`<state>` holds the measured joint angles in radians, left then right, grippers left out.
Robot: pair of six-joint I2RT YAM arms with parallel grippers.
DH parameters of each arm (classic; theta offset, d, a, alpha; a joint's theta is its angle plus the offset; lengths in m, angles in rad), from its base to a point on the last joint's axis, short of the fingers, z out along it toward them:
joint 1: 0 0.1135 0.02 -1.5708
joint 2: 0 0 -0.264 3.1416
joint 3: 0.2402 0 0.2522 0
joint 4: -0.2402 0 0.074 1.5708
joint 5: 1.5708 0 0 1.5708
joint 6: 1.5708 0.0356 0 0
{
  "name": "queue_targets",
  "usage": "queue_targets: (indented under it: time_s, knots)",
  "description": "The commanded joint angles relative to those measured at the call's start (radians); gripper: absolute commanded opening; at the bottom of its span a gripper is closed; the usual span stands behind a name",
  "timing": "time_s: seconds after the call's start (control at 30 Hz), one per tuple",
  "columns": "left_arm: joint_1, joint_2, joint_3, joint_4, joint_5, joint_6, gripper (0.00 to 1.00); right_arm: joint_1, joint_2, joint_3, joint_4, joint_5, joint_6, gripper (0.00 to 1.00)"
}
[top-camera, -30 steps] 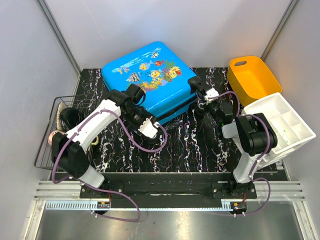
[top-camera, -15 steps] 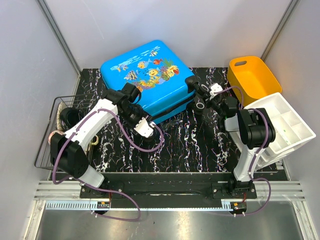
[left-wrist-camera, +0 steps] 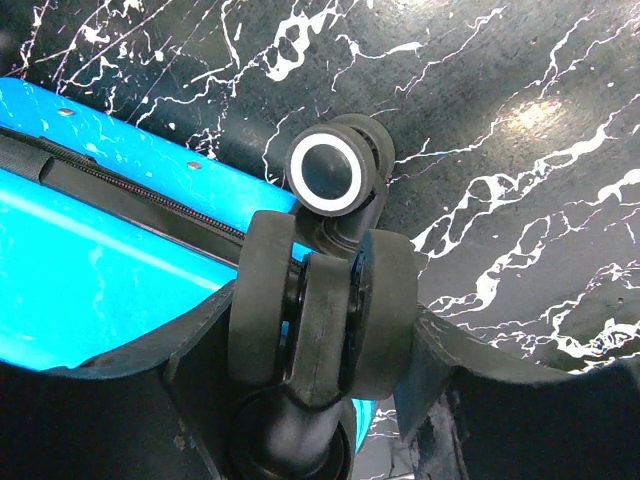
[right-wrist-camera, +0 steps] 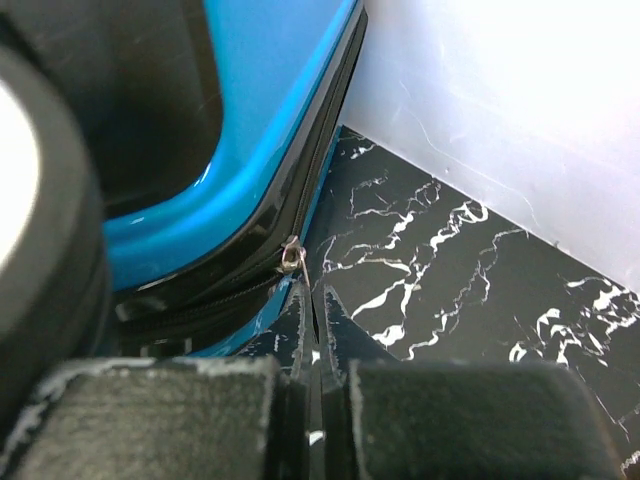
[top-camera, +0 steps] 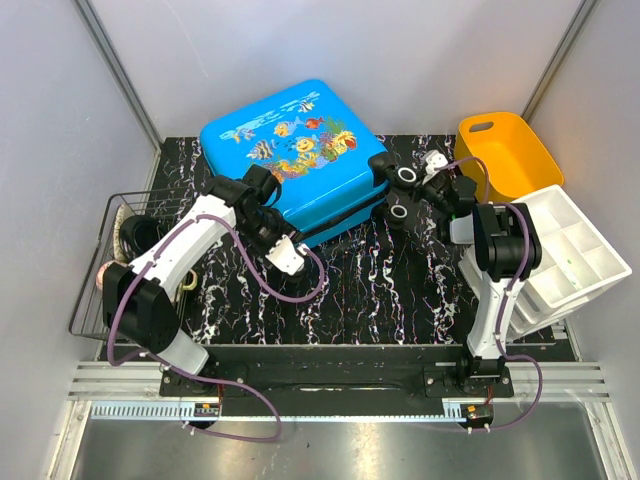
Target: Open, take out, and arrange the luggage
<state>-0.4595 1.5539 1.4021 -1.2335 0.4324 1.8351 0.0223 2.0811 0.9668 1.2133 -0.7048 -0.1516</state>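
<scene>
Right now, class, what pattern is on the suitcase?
The suitcase shows cartoon fish and coral on bright blue; top external view.

A robot lab cell: plain grey panel walls, aluminium struts, a slotted metal rail along the frame's bottom.

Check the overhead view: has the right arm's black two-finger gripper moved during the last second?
Yes. The right gripper moved toward the far edge of the table and closer to the orange plastic bin, which has stayed in place.
</scene>
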Motion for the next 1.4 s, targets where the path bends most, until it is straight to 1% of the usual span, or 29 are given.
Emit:
queue_targets:
  time_s: [0.0, 0.17, 0.37, 0.47, 0.5, 0.57, 0.6, 0.67, 0.7, 0.73, 0.8, 0.83, 0.87, 0.9, 0.97, 1.0, 1.03, 1.07, 1.1, 1.13, 1.17, 1.2, 1.23, 1.27, 1.3, 1.33, 1.37]
  knots:
    - [0.116, 0.075, -0.037, -0.222, -0.311, -0.131, 0.00, -0.055, 0.036, 0.131, 0.066, 0.110, 0.027, 0.00]
    - [0.114, 0.067, -0.060, -0.222, -0.325, -0.119, 0.00, -0.053, 0.086, 0.214, 0.037, 0.051, 0.073, 0.00]
    - [0.113, 0.074, -0.051, -0.213, -0.325, -0.123, 0.00, -0.027, 0.151, 0.340, -0.009, 0.038, 0.145, 0.00]
    - [0.111, 0.077, -0.029, -0.202, -0.320, -0.131, 0.01, 0.005, 0.136, 0.355, -0.090, 0.007, 0.146, 0.00]
    - [0.113, 0.078, -0.023, -0.190, -0.316, -0.134, 0.05, 0.016, 0.125, 0.345, -0.125, 0.001, 0.146, 0.01]
    - [0.111, 0.078, 0.006, -0.175, -0.301, -0.163, 0.14, 0.019, 0.082, 0.331, -0.170, -0.004, 0.146, 0.11]
    - [0.111, 0.080, 0.021, -0.153, -0.296, -0.180, 0.33, 0.019, 0.064, 0.320, -0.234, -0.001, 0.144, 0.13]
    - [0.111, 0.092, 0.090, -0.139, -0.291, -0.250, 0.48, 0.013, -0.012, 0.303, -0.322, 0.010, 0.103, 0.23]
    - [0.113, 0.097, 0.124, -0.139, -0.285, -0.282, 0.55, 0.008, -0.039, 0.284, -0.395, 0.011, 0.100, 0.27]
    - [0.111, 0.098, 0.186, -0.139, -0.267, -0.340, 0.65, -0.004, -0.093, 0.271, -0.426, 0.005, 0.101, 0.38]
    - [0.114, 0.081, 0.234, -0.133, -0.241, -0.388, 0.73, -0.015, -0.142, 0.239, -0.512, 0.001, 0.090, 0.48]
    - [0.113, 0.072, 0.263, -0.130, -0.215, -0.416, 0.92, -0.018, -0.188, 0.231, -0.540, 0.007, 0.083, 0.53]
    - [0.111, 0.058, 0.270, -0.112, -0.199, -0.431, 0.95, -0.016, -0.209, 0.224, -0.599, 0.014, 0.070, 0.60]
    - [0.113, 0.025, 0.273, -0.104, -0.186, -0.448, 0.99, -0.016, -0.229, 0.224, -0.636, 0.022, 0.061, 0.65]
    - [0.111, -0.012, 0.278, -0.075, -0.137, -0.493, 0.99, -0.016, -0.289, 0.231, -0.716, 0.039, 0.035, 0.75]
    - [0.113, -0.031, 0.275, -0.052, -0.124, -0.522, 0.99, -0.016, -0.308, 0.248, -0.794, 0.045, 0.027, 0.77]
    - [0.116, -0.066, 0.270, -0.023, -0.110, -0.604, 0.99, -0.016, -0.335, 0.260, -0.836, 0.056, 0.026, 0.78]
    - [0.122, -0.083, 0.268, 0.027, -0.100, -0.641, 0.99, -0.016, -0.345, 0.277, -0.915, 0.060, 0.024, 0.81]
    - [0.136, -0.097, 0.268, 0.055, -0.083, -0.684, 0.99, -0.016, -0.349, 0.326, -0.958, 0.065, 0.029, 0.85]
    - [0.175, -0.127, 0.267, 0.086, -0.033, -0.780, 0.99, -0.016, -0.348, 0.360, -1.006, 0.068, 0.038, 0.86]
    - [0.200, -0.138, 0.265, 0.156, -0.008, -0.840, 0.99, -0.016, -0.339, 0.401, -1.055, 0.064, 0.070, 0.87]
    - [0.226, -0.146, 0.262, 0.198, 0.015, -0.912, 0.99, -0.016, -0.323, 0.491, -1.151, 0.056, 0.090, 0.92]
    - [0.283, -0.152, 0.261, 0.241, 0.047, -1.074, 0.99, -0.016, -0.288, 0.541, -1.205, 0.054, 0.107, 0.93]
    - [0.310, -0.150, 0.262, 0.305, 0.060, -1.156, 0.99, -0.009, -0.270, 0.591, -1.323, 0.054, 0.131, 0.94]
    - [0.341, -0.141, 0.268, 0.331, 0.072, -1.236, 0.99, 0.002, -0.251, 0.680, -1.369, 0.054, 0.136, 0.94]
    - [0.411, -0.134, 0.285, 0.357, 0.104, -1.399, 0.99, 0.025, -0.221, 0.714, -1.403, 0.060, 0.142, 0.96]
    - [0.447, -0.103, 0.291, 0.420, 0.120, -1.494, 0.99, 0.039, -0.205, 0.742, -1.444, 0.064, 0.152, 0.96]
